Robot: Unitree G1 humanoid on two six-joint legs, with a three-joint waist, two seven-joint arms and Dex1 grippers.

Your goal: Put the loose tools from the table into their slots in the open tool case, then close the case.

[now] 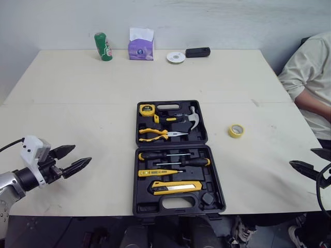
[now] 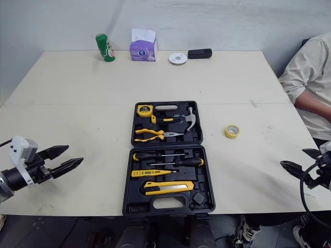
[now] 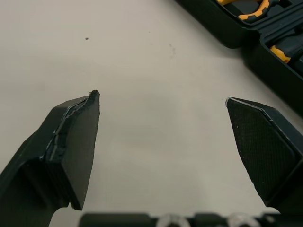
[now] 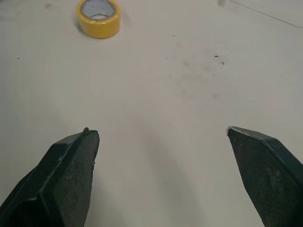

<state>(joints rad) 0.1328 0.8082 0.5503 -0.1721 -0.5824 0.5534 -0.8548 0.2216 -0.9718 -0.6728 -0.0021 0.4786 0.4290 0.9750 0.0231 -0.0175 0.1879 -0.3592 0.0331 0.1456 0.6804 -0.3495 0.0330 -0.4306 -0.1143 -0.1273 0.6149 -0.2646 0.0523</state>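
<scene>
Loose yellow tape [image 1: 236, 130] lies flat on the counter [image 1: 77, 88], right of centre in the frame, near the open case [image 1: 216, 181] but not touching it. The case sits at centre with pliers, hammer, screwdrivers and knife seated in its slots. Which recess takes the tape cannot be told.

At lower right, the right gripper [image 1: 301, 157] hovers empty with its fingers wide apart, facing the tape. At lower left, the left gripper [image 1: 81, 154] is likewise spread and empty, well apart from the case.

The tape looks like the last pickup, and the right arm is nearer. A clean grasp likely means coming down over the roll, closing across its rim and staying clear of the person's sleeve [image 1: 310, 67] at the right edge.
</scene>
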